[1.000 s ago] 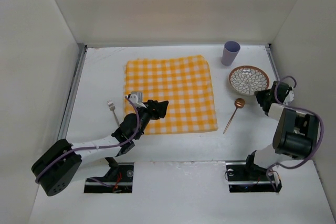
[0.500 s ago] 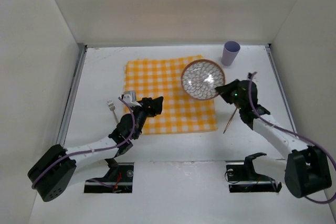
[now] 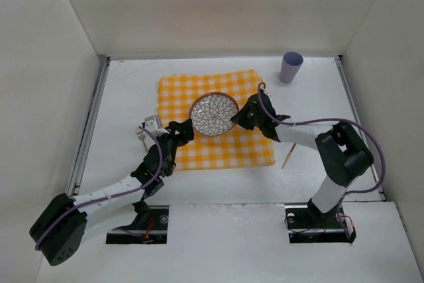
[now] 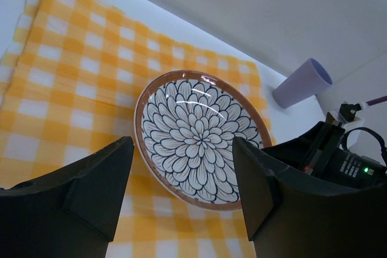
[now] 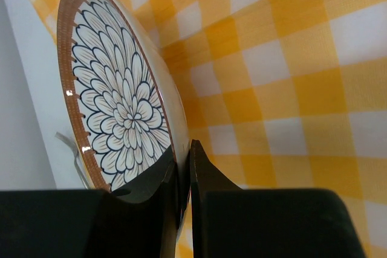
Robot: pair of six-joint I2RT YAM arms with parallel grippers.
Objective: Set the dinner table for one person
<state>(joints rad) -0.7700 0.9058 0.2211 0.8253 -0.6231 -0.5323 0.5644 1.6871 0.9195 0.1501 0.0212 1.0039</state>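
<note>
Dinner surface (image 3: 119, 97), white and matte, lying under everything, with a yellow-and-white checked cloth (image 3: 179, 91) spread flat on its middle. Over the cloth's centre, a patterned bowl (image 3: 213, 114): brown rim, dark petal design, tilted, inside showing only the petal pattern. Pinched at its right rim by the right tool (image 3: 237, 118), fingers closed on either side of the bowl's wall. Whether the bowl's underside touches the cloth: cannot tell. Just beside the bowl's left edge, above the cloth's near left part, the left tool (image 3: 184, 130), fingers spread wide, gripping nothing, bowl framed between them in the left wrist view. Beyond the cloth's far right corner, apart from it, a lavender cup (image 3: 290, 67), upright, contents not made out. Left of the cloth, a fork (image 3: 140, 131), partly hidden by the left arm. Off the cloth's near right corner, a copper-coloured utensil (image 3: 289, 156), only its thin handle showing.
</note>
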